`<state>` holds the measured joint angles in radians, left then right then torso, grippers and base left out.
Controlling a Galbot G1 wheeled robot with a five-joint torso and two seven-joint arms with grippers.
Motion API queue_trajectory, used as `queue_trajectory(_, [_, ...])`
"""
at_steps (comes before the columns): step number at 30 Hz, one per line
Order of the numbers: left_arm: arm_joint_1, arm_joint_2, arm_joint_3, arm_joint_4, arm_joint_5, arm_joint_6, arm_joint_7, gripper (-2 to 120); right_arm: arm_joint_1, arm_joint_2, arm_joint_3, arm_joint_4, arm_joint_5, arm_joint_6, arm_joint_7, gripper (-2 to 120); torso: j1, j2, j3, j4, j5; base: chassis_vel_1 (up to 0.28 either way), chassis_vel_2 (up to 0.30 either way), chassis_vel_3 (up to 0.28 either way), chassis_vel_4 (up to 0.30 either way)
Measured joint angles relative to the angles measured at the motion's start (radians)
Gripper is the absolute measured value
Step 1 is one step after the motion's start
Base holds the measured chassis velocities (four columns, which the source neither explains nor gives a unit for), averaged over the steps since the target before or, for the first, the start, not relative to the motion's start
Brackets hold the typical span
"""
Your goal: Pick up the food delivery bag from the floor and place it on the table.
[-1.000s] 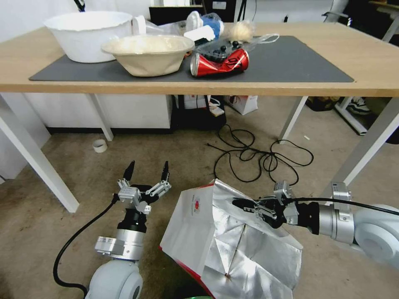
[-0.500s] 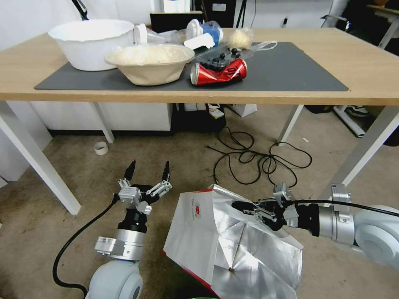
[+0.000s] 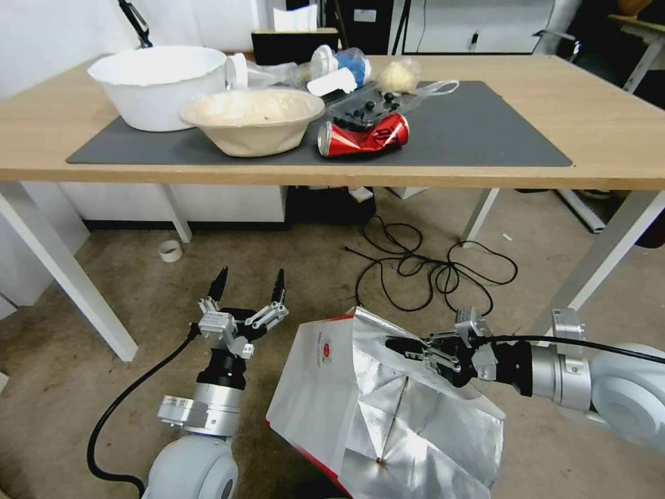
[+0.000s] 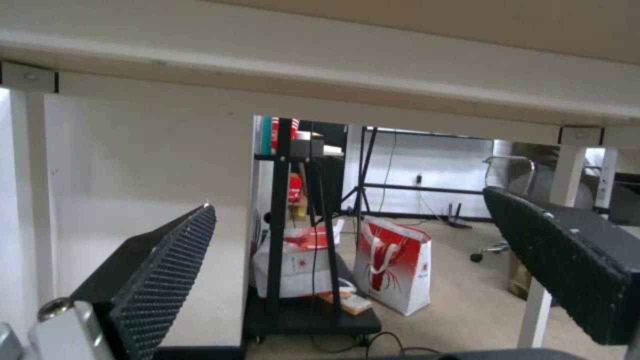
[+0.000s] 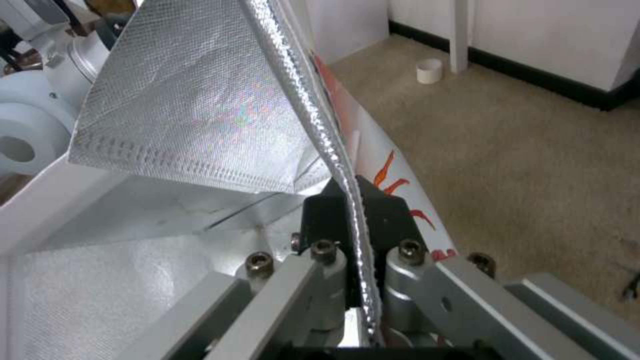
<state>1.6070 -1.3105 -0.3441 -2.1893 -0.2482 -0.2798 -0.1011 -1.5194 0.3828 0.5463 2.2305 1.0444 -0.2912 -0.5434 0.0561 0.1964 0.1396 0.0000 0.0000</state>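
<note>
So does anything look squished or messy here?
Yes. The red drinks can lies on its side on the table's dark grey mat, dented and crumpled. Black cables sprawl tangled on the brownish floor. The white, foil-lined delivery bag leans tilted, its rim pinched by the right gripper.

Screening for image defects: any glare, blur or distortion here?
Head view: wide-angle bowing of the table edge, bright glints on the food delivery bag foil. Left wrist view: soft, hazy. Right wrist view: foil seam sharp, right gripper linkage slightly blurred.
</note>
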Motion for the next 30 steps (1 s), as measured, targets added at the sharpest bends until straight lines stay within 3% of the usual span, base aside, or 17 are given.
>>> queue_trajectory(30, [-0.007,0.020,-0.001,-0.003,-0.021,0.001,0.000,100,-0.024,0.008,0.016,0.008,-0.016,0.001,-0.010,0,0.031,0.121,0.091,0.0000,0.0000,0.000,0.000,0.000,0.000])
